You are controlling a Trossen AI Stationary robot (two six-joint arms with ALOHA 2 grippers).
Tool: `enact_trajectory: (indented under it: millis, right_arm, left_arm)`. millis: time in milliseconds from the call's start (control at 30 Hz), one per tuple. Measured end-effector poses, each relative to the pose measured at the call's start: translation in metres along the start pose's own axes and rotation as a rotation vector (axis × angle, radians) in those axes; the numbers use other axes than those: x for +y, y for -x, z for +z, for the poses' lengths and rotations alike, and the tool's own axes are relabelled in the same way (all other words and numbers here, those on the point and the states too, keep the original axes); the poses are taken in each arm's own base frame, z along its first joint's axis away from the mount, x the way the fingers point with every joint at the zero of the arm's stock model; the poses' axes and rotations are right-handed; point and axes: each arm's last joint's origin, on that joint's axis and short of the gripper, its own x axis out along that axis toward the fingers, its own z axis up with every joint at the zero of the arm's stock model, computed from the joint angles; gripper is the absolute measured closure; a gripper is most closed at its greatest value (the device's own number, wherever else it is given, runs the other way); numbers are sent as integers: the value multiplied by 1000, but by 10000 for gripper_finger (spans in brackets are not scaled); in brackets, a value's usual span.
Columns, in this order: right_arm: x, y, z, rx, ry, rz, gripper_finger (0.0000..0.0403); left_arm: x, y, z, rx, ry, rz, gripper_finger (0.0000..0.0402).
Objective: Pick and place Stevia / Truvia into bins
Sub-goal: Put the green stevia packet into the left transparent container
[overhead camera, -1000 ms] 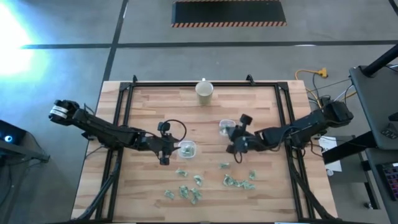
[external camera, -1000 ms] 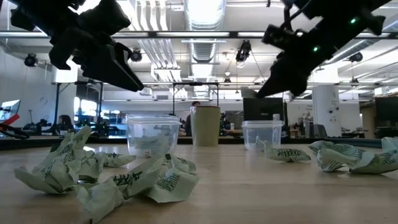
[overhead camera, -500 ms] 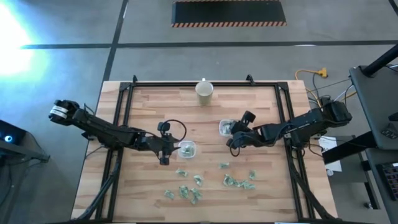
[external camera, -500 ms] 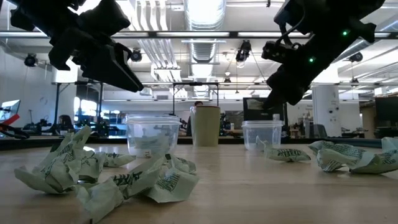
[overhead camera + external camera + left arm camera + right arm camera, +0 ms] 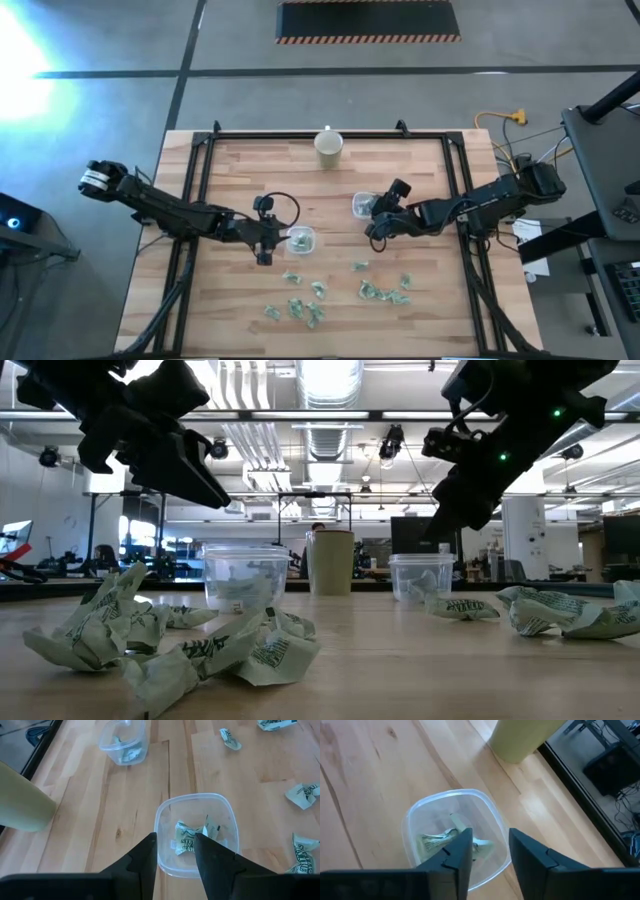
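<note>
Two clear bins stand mid-table: the left bin (image 5: 301,240) and the right bin (image 5: 364,205), each with green-and-white Stevia packets on its floor (image 5: 186,841) (image 5: 436,843). Several more crumpled packets lie loose on the near half of the table (image 5: 300,305) (image 5: 385,290). My left gripper (image 5: 175,840) hangs open just above the near-left rim of the left bin (image 5: 165,810). My right gripper (image 5: 490,837) stands open above the right bin (image 5: 420,815), tilted downward. Neither gripper has anything between its fingers.
A cream round cup (image 5: 329,146) stands near the far edge, behind the bins. A black frame (image 5: 200,150) runs along the table's left, far and right edges. The loose packets are scattered, some clustered and some single, with single packets between the clusters and the bins.
My right gripper has swung a short way toward the far edge, from beside the right bin to above it, and has rolled at the wrist. In the low view the right bin now shows more pale paper inside. My left arm has kept still.
</note>
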Motion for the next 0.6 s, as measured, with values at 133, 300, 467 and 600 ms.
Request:
enact_trajectory:
  millis: [133, 300, 467, 600]
  right_arm:
    - [1, 4, 3, -14, 5, 11, 270]
    - [7, 19, 13, -67, 68, 64, 264]
    - [15, 38, 17, -123, 105, 125, 264]
    - [21, 52, 14, -142, 123, 217, 269]
  left_arm:
    - [-2, 0, 0, 0, 0, -73, 288]
    - [-9, 2, 0, -1, 4, -242, 288]
    - [-19, 5, -2, 10, -5, -336, 288]
    - [-26, 8, -3, 14, -12, -368, 288]
